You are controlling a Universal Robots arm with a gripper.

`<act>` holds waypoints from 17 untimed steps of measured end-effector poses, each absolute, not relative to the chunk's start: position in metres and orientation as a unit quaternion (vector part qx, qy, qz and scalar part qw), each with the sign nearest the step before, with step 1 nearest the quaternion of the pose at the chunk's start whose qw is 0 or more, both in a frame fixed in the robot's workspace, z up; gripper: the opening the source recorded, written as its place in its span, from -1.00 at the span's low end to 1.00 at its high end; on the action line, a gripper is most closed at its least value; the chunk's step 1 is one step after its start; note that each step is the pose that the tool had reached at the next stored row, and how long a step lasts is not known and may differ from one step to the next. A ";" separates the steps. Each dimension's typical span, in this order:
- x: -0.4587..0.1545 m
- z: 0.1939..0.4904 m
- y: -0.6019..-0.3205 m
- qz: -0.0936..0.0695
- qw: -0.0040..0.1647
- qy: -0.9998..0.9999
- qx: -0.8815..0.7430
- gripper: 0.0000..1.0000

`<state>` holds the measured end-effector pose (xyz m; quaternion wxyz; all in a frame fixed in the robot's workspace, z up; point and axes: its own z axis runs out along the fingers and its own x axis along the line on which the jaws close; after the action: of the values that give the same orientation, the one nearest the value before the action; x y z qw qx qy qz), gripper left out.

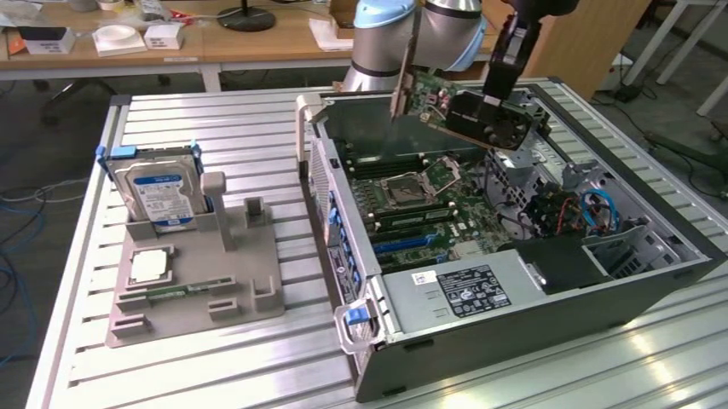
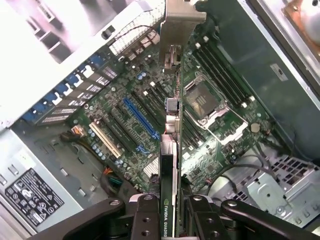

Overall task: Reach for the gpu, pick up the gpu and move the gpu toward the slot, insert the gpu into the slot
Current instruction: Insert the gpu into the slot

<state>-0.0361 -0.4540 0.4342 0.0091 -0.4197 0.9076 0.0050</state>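
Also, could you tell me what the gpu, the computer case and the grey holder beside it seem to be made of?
The gpu: green circuit board, shiny metal bracket, matte black shroud, likely plastic.
The computer case: sheet metal, dull grey inside, judging by folded edges and perforated panels.
The grey holder: matte grey with moulded posts, probably plastic.

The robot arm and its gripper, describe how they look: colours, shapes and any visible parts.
The arm is built of thick, rounded silver-grey segments, with a pale blue cap on one joint. The gripper is black and boxy. Seen from the wrist view, its fingers are matte black linked bars studded with small round bolts and holes.
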 end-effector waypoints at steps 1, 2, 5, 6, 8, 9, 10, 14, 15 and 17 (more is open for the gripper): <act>-0.036 0.434 -0.454 0.005 0.009 0.904 -0.427 -0.47; -0.036 0.434 -0.454 0.005 0.009 0.901 -0.433 -0.47; -0.036 0.434 -0.454 0.005 0.009 0.890 -0.455 -0.47; -0.036 0.434 -0.454 0.005 0.009 0.886 -0.463 -0.47; -0.036 0.433 -0.454 0.006 0.009 0.878 -0.479 -0.47; -0.036 0.433 -0.454 0.006 0.009 0.874 -0.486 -0.47; -0.036 0.433 -0.454 0.006 0.009 0.870 -0.493 -0.47; -0.036 0.433 -0.454 0.006 0.008 0.851 -0.524 -0.47; -0.036 0.433 -0.454 0.006 0.008 0.847 -0.531 -0.47; -0.036 0.433 -0.454 0.006 0.008 0.840 -0.542 -0.47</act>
<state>-0.0360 -0.4540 0.4327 0.0083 -0.5424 0.8400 0.0062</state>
